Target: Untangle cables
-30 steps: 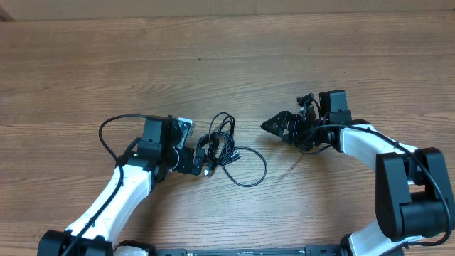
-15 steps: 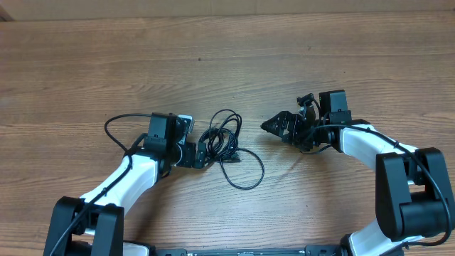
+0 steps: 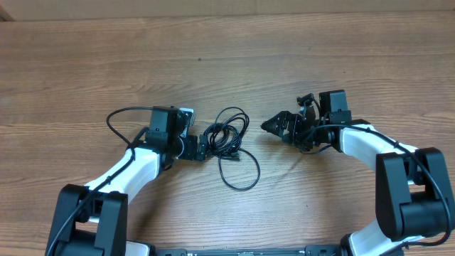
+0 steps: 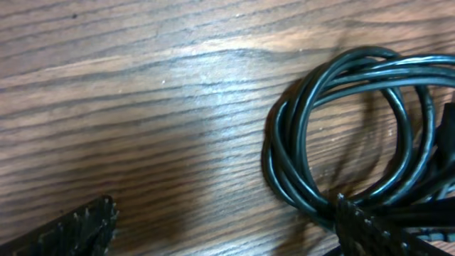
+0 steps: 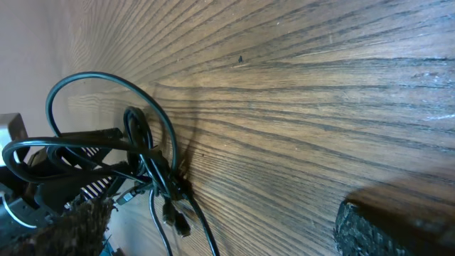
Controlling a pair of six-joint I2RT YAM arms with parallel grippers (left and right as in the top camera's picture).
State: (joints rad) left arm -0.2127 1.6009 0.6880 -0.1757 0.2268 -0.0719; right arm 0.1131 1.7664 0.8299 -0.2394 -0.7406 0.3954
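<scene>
Coiled cables [image 3: 229, 135] lie at the spread fingertips of the left gripper [image 3: 204, 147]. The right gripper [image 3: 267, 126], jaws also spread, is near them, over a wood-grain table [image 3: 213, 57].

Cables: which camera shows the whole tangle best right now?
Overhead: it shows the cables whole, the coiled bundle plus the loose loop trailing toward the robot's side. Left wrist shows only part of the cables, close up. Right wrist sees the cables low and side-on, strands overlapping.
</scene>
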